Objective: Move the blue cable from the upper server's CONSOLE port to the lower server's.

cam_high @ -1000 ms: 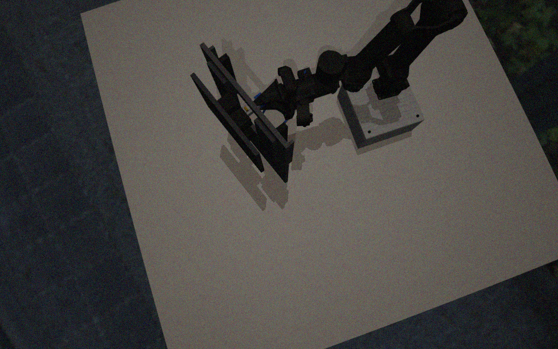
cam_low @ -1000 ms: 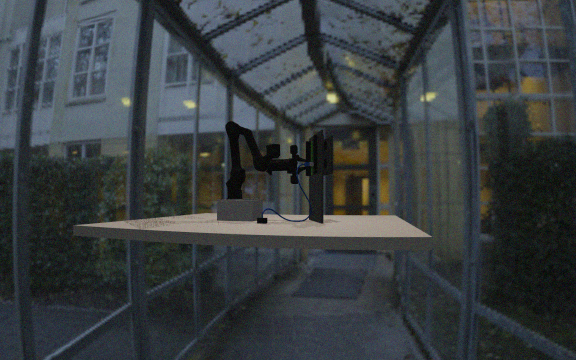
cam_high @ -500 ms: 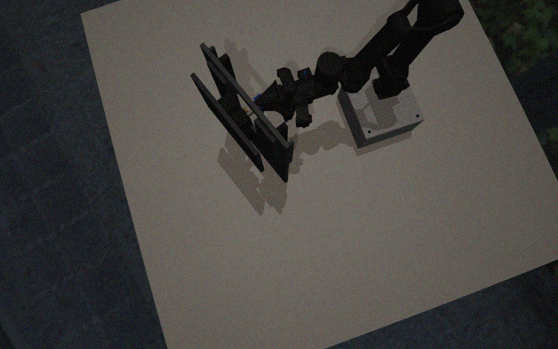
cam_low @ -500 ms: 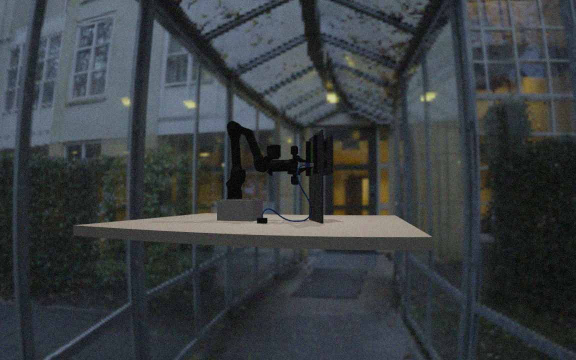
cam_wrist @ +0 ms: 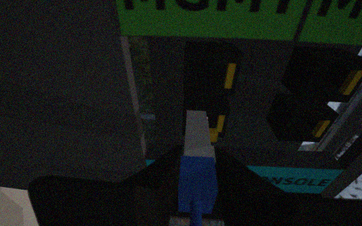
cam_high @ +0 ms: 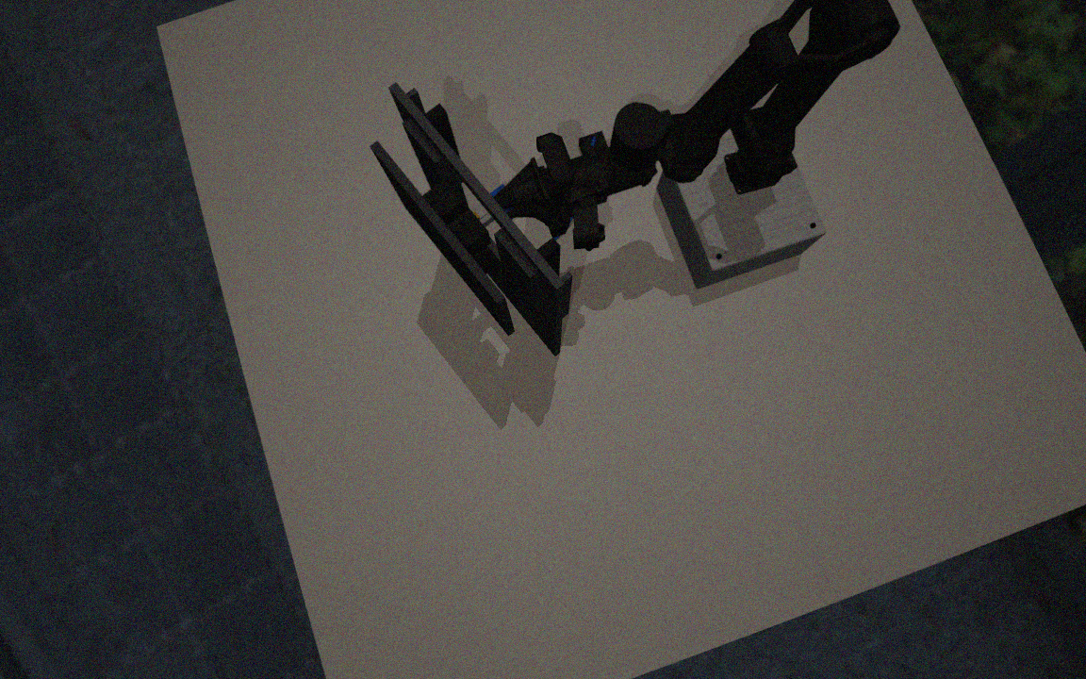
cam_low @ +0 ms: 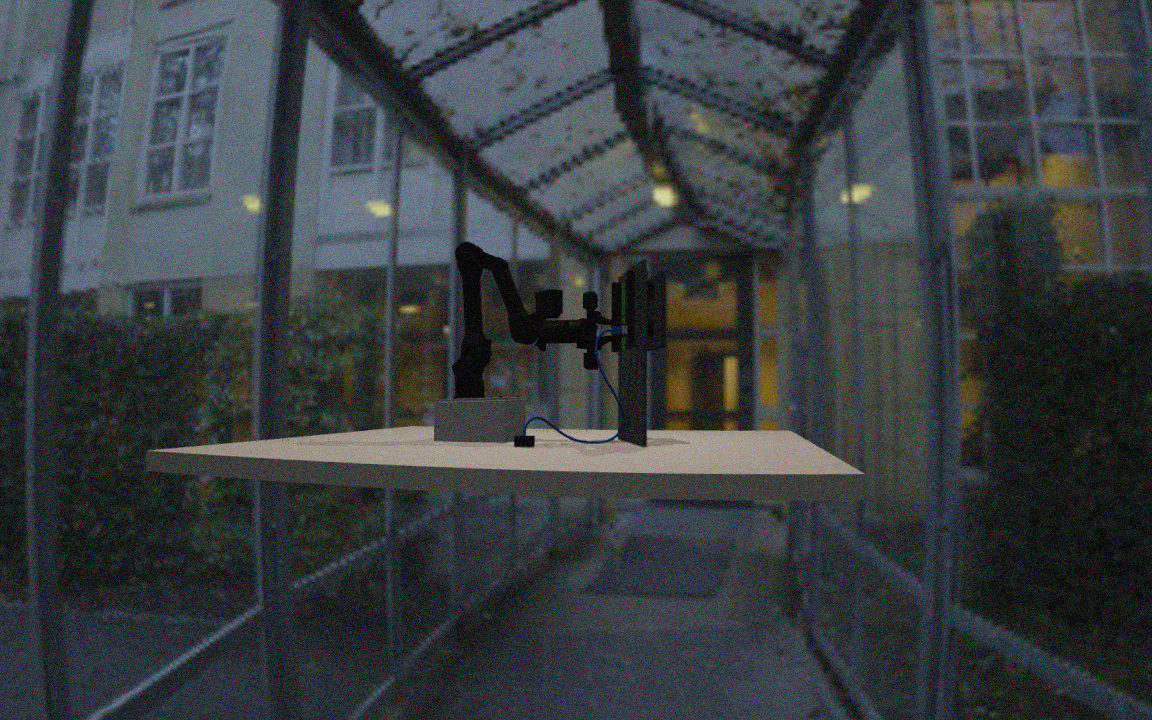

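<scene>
Here, the blue plug (cam_wrist: 197, 185) sits clamped between the fingertips of the claw (cam_high: 521, 218) (cam_low: 614, 327) (cam_wrist: 197, 152).

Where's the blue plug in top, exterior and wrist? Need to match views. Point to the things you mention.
Top: small blue patch (cam_high: 498, 191) at the tip of the tool (cam_high: 492, 202) (cam_low: 618, 331) (cam_wrist: 198, 182), left of the arm's base block.
Exterior: small blue spot (cam_low: 616, 330) between the tool and the panels, right of centre.
Wrist: blue plug (cam_wrist: 198, 183), bottom centre, clear end pointing up the picture.
Shared landmark: the tool's fingers, at the plug in all three.
</scene>
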Controlling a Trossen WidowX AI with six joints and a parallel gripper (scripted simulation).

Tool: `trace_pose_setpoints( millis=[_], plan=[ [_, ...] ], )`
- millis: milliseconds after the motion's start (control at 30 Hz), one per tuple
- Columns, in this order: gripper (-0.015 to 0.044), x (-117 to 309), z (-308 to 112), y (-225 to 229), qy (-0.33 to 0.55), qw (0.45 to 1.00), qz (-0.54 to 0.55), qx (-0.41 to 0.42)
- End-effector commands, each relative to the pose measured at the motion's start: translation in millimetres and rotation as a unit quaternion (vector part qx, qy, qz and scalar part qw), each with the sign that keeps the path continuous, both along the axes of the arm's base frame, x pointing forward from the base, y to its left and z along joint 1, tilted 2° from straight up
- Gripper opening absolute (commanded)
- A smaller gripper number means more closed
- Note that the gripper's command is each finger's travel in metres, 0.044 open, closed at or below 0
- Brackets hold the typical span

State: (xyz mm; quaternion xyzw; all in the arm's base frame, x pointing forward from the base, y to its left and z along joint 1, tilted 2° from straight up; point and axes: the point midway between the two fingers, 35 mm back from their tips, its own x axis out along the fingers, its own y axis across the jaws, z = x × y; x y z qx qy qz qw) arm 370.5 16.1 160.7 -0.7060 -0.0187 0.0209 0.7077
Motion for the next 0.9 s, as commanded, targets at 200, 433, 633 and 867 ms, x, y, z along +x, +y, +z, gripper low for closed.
trace_pose_setpoints(
  millis=[200,433,633,867],
  plan=[
    [0.0000,3.3,1.4,0.3,-0.002,1.000,-0.002,0.001],
    [0.0000,4.8,1.7,1.0,-0.002,1.000,-0.002,0.002],
    [0.0000,6.1,2.0,1.5,-0.002,1.000,-0.002,0.002],
    [0.0000,7.7,2.1,2.1,-0.002,1.000,-0.002,0.002]
  ],
)
